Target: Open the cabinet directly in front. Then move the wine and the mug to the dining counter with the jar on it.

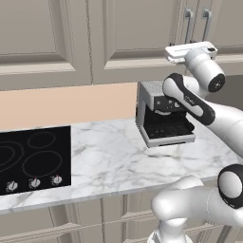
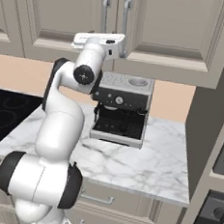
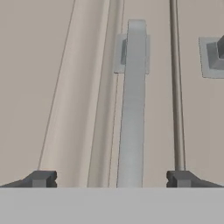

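The fingers (image 3: pixel 111 178) are spread wide apart, raised up against the closed cabinet (image 2: pixel 142 20) above the surface's (image 2: pixel 143 160) rear edge; one silver handle (image 3: pixel 133 109) lies between the fingertips, ungripped.

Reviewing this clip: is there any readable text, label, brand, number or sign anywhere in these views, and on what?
None readable. The coffee machine has a round dial with no legible marks; the cooktop knobs carry no readable symbols; the cabinet doors and the handle between the gripper fingertips are plain.
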{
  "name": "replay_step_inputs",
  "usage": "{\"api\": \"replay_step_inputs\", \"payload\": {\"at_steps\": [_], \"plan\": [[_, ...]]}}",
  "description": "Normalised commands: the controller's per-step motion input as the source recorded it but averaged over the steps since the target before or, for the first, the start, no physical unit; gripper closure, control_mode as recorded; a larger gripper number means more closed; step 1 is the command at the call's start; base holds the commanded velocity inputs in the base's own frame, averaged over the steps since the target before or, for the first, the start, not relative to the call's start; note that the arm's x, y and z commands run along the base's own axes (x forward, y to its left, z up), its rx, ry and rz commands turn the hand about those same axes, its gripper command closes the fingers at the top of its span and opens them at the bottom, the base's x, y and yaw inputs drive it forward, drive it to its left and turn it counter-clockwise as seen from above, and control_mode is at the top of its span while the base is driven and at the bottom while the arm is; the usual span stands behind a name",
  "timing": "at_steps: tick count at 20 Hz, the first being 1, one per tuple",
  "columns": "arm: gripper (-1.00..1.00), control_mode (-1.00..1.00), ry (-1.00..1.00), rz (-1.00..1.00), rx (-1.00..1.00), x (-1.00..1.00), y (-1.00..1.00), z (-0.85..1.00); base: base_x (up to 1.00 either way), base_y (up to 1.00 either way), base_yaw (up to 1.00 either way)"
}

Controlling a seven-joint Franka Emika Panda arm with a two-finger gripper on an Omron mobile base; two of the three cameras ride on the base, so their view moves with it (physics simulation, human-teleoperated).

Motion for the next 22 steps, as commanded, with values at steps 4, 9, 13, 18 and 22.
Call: {"api": "replay_step_inputs", "payload": {"at_steps": [4,9,13,18,22], "plan": [[-1.0,-1.0,0.0,0.0,0.0,0.26,-0.06,0.0,0.0,0.0,0.0],[1.0,-1.0,0.0,0.0,0.0,0.3,-0.09,0.0,0.0,0.0,0.0],[1.0,-1.0,0.02,0.0,0.0,0.21,-0.06,0.0,0.0,0.0,0.0],[1.0,-1.0,0.07,0.01,0.0,0.05,-0.08,0.0,0.0,0.0,0.0],[1.0,-1.0,0.08,0.02,0.0,0.03,0.0,0.0,0.0,0.0,0.0]]}}
